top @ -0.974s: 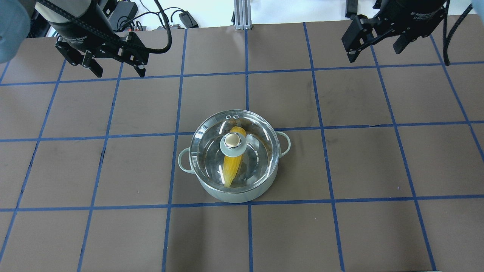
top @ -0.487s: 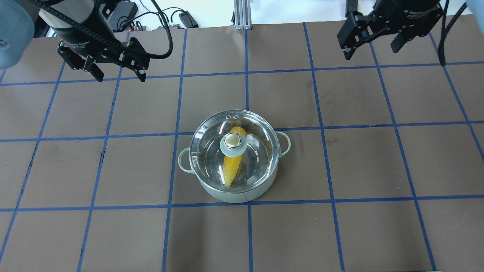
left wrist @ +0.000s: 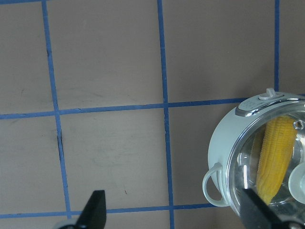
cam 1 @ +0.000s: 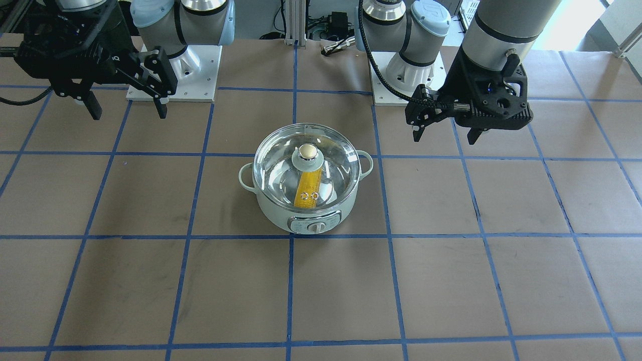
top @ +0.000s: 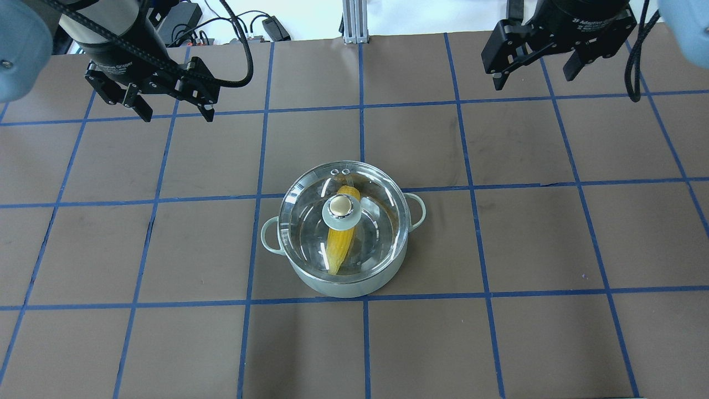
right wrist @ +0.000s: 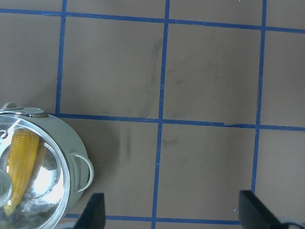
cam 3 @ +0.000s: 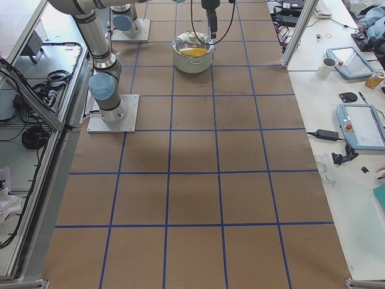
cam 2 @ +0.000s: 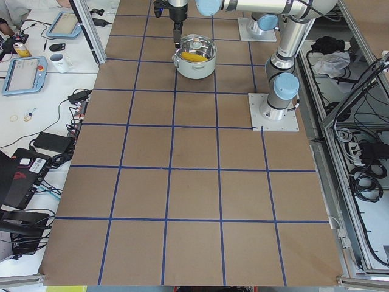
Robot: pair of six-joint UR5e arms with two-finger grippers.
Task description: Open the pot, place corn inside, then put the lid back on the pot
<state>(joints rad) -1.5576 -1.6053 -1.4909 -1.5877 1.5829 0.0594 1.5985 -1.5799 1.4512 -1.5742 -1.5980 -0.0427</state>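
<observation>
The mint-green pot [top: 354,286] stands at the table's middle, its control panel [cam 1: 315,224] facing away from the robot. The glass lid [top: 306,221] sits on it, knob up. The yellow corn [top: 339,248] lies inside under the lid and also shows in the front view [cam 1: 309,189]. My left gripper [top: 178,113] is open and empty, raised well back-left of the pot. My right gripper [top: 533,78] is open and empty, raised back-right. The left wrist view shows the pot [left wrist: 223,143] and corn [left wrist: 276,152] at its right edge. The right wrist view shows the pot [right wrist: 64,143] at lower left.
The brown table carries a blue tape grid. Both arm bases [cam 1: 175,75] stand on white plates at the robot's edge. Cables and a metal post [top: 351,22] lie behind the back edge. Desks with tablets [cam 3: 361,123] flank the table's far side.
My right gripper has drifted toward the table's centre line along the back edge. My left gripper has shifted slightly. Pot, lid and corn have not moved.
</observation>
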